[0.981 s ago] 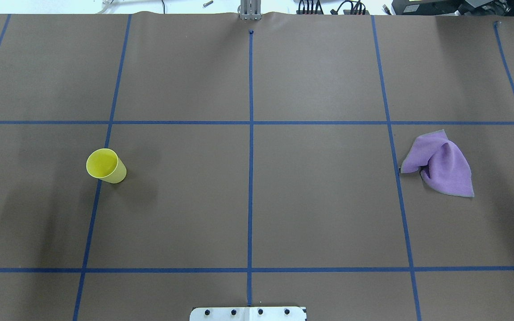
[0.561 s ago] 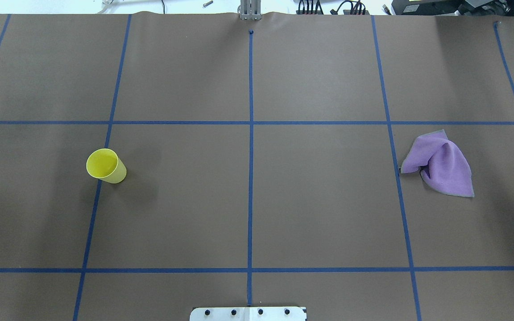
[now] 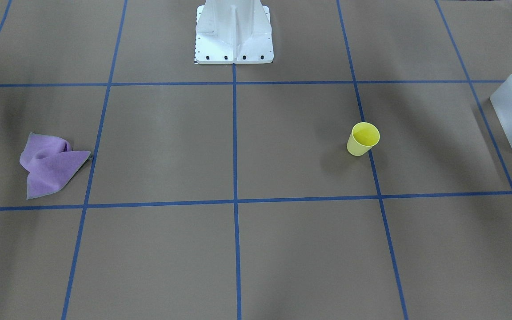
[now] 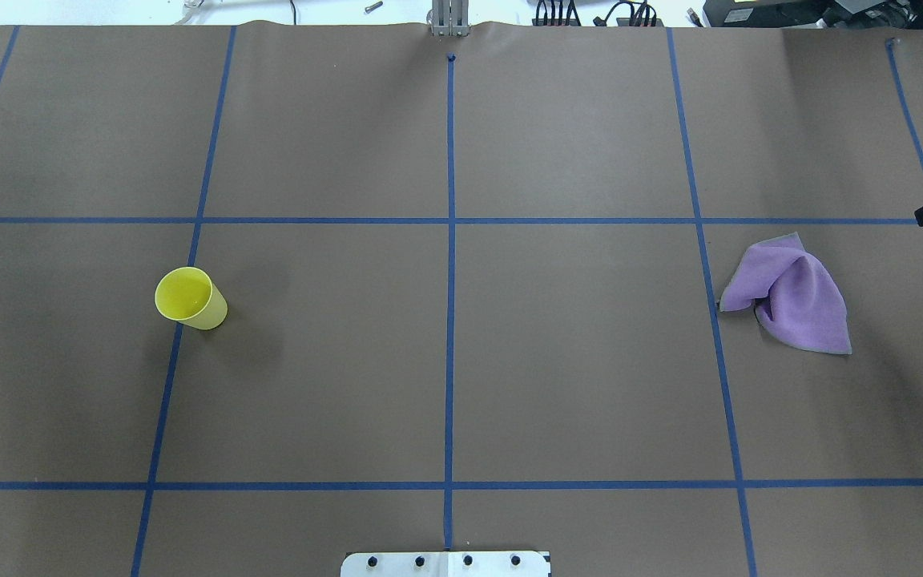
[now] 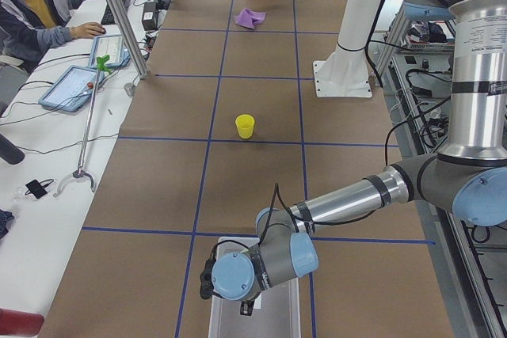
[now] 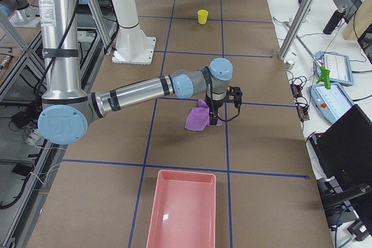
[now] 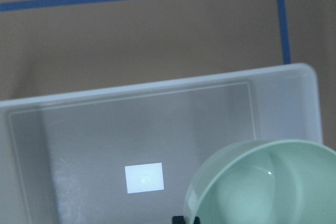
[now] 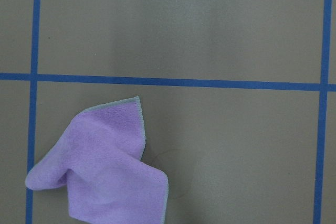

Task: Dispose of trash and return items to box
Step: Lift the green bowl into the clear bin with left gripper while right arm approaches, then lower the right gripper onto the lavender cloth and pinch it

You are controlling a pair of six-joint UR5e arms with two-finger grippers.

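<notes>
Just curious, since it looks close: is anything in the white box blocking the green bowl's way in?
Nothing visible does. The green bowl hangs over the box, whose floor shows only a flat white label.

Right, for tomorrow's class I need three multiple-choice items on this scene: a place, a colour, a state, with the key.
1. Where is the sage-green bowl? A on a shelf; B over the frosted box; C on the floor.
2. What colour is the crumpled cloth? A red; B white; C purple.
3. How does the yellow cup stand? A upright, mouth up; B on its side; C upside down.
Key: 1 B, the left wrist view shows it above the box; 2 C, plainly purple in both table views; 3 A, its open mouth faces up.
</notes>
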